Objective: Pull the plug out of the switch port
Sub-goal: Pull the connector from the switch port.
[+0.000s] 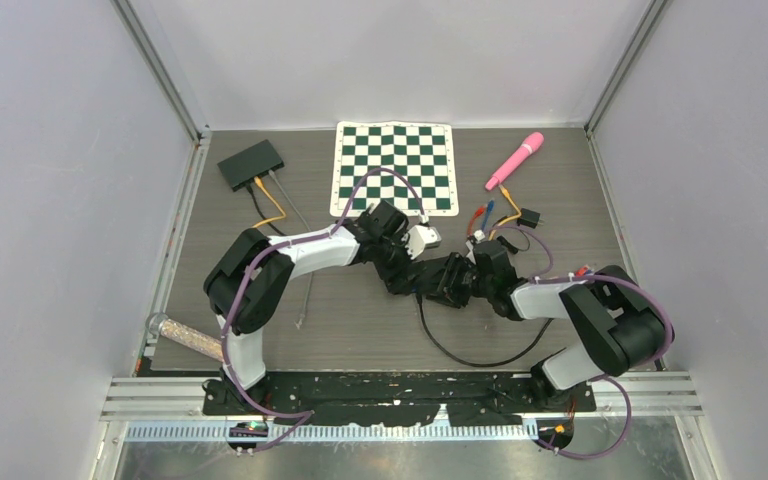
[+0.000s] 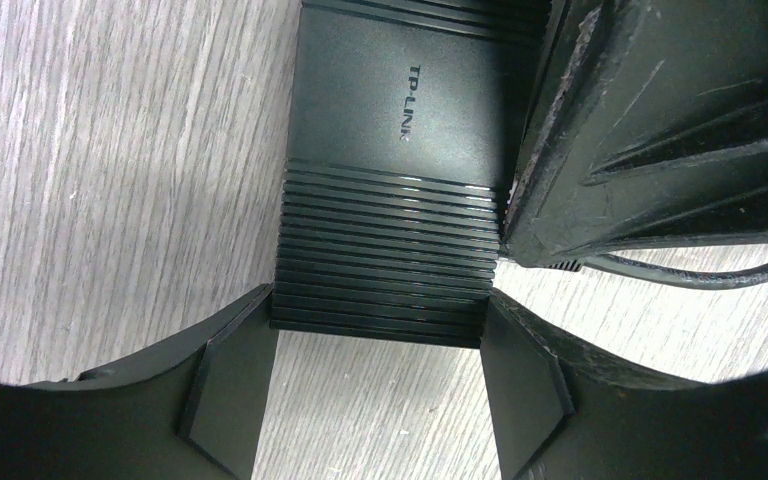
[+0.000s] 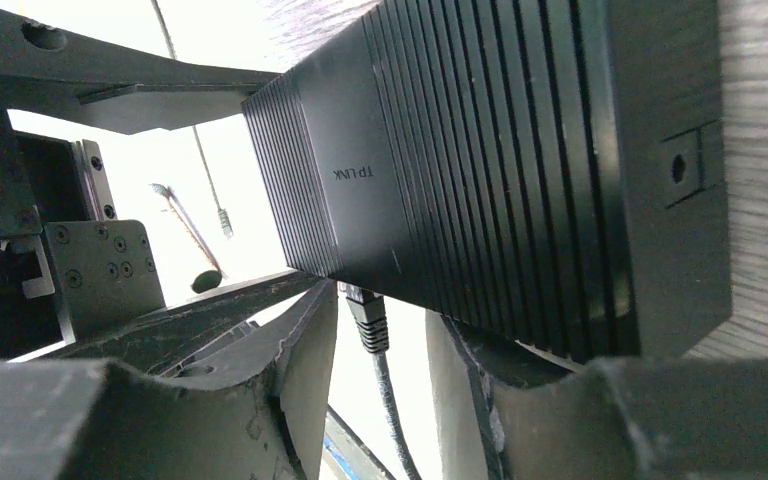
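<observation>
Right claw [image 3: 388, 345] spread, straddling plug [image 3: 365, 318] (in switch [image 3: 480, 180])

The left arm [image 1: 310, 250] and right arm [image 1: 545, 297] are built from white shells joined by black joints. Purple cables [image 1: 390, 175] are looped along both. The end effector fingers [image 2: 230, 390] are moulded black and scuffed; a grey plate [image 3: 100, 270] is dotted with screws.

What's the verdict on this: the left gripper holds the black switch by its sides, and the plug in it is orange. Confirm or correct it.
One thing is wrong: the plug and its cable are black, not orange, as the right wrist view shows. The rest stands: the left gripper holds the black switch by its sides.
</observation>
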Robot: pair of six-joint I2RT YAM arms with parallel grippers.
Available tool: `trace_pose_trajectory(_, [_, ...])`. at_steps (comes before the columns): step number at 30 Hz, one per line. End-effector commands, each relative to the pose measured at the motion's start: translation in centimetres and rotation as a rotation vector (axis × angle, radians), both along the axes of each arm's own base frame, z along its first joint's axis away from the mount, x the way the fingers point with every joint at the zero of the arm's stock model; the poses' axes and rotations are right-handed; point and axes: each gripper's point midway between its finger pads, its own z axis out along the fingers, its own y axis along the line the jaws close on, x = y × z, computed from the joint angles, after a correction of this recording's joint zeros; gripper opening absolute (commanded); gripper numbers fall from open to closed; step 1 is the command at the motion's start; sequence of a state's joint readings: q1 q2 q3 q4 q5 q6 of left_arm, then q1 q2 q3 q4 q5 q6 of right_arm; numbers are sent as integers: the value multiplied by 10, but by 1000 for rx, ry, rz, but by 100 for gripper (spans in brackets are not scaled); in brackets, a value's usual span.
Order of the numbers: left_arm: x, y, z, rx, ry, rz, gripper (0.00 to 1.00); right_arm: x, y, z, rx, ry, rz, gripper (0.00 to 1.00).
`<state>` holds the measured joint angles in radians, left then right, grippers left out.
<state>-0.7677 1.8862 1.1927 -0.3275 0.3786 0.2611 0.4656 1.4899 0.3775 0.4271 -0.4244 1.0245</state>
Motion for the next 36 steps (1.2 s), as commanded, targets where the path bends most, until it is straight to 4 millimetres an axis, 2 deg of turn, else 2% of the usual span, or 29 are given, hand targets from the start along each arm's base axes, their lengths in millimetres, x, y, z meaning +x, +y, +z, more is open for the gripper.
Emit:
trace_pose_trajectory(1, [-22,-10,2,-42,106,-38,45,11,1,-3,-12,-24,-30,43])
trace_pose_trajectory(6, [-22,-10,1,-37,111,-29,45,16,8,3,18,-42,-15,41])
trace_pose_trajectory(17, [-19,-9,2,-27,100,-28,45,4,3,-12,-32,-9,9,41])
trace_pose_trajectory(36, [-17,-8,2,-14,92,-22,44,9,5,-5,-68,-31,23,40])
